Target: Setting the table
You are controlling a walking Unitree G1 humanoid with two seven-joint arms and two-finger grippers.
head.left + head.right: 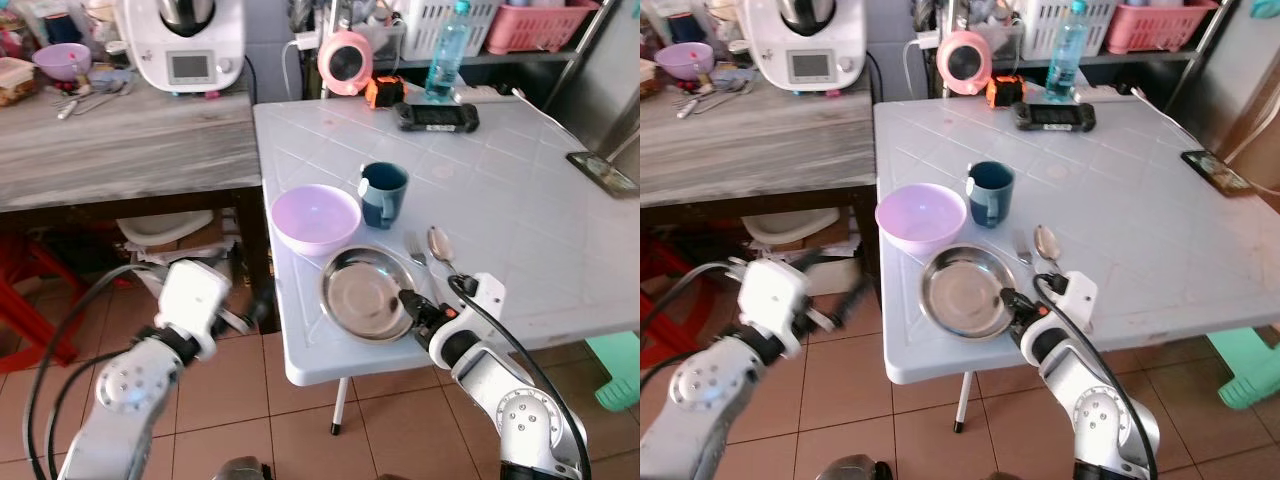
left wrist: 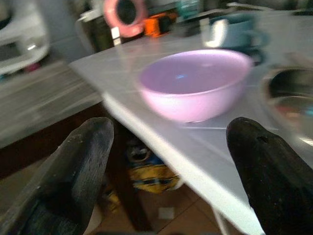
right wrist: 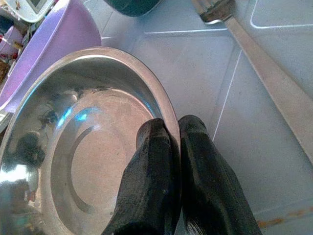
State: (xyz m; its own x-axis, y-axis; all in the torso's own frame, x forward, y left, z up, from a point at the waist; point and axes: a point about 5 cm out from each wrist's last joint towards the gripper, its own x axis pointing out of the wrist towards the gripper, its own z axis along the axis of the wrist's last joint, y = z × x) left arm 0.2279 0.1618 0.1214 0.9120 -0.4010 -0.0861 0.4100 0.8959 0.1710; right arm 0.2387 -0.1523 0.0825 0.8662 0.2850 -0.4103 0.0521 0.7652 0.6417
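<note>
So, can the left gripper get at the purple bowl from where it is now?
Probably yes. The left gripper is open beside the table, facing the purple bowl near that edge, with nothing between them. The right gripper is busy on the metal plate.

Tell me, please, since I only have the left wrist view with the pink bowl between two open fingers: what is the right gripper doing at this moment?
Observer: The right gripper is shut on the rim of the steel plate; the right wrist view shows one finger inside the rim and one outside.
Operator: Thank you. Is there cutlery anywhere near that plate?
Observer: Yes, a fork and a spoon lie side by side on the white table, on the plate's right.
Operator: And where is my left gripper relative to the table?
Observer: The left gripper hangs off the table's left edge, over the floor, about level with the pink bowl.
</note>
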